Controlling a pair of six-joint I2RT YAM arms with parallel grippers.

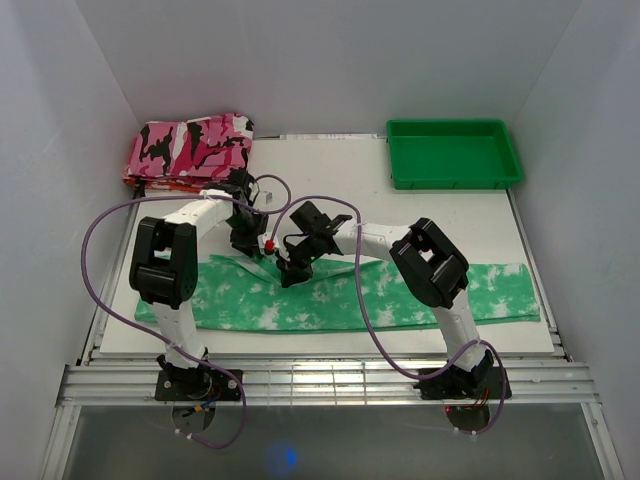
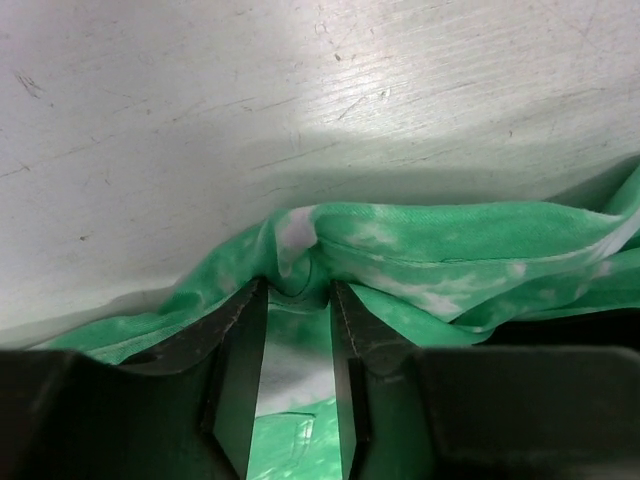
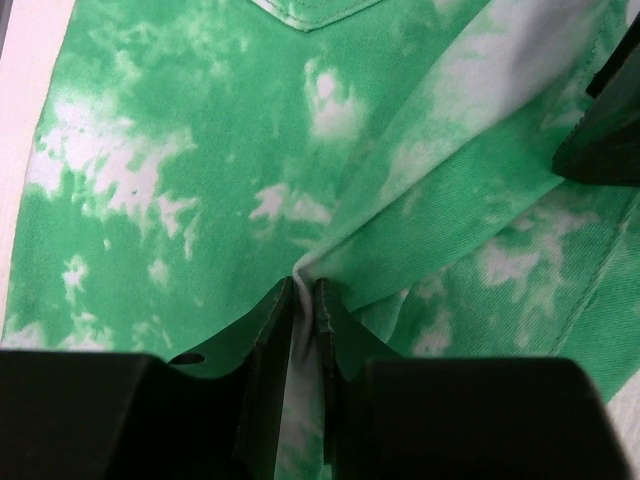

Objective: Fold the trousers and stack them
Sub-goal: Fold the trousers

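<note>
The trousers, bright green with white tie-dye blotches, lie stretched across the front of the white table, legs running to the right. My left gripper is closing on a fold at their far edge near the waist; the left wrist view shows the bunched cloth between the fingers, the gripper just off the table. My right gripper sits close beside it, shut on a thin ridge of the same cloth, as the right wrist view shows.
A folded pink, black and white camouflage cloth lies at the back left corner. A rigid green plastic tray stands at the back right. White walls close in the table. Purple cables loop around both arms.
</note>
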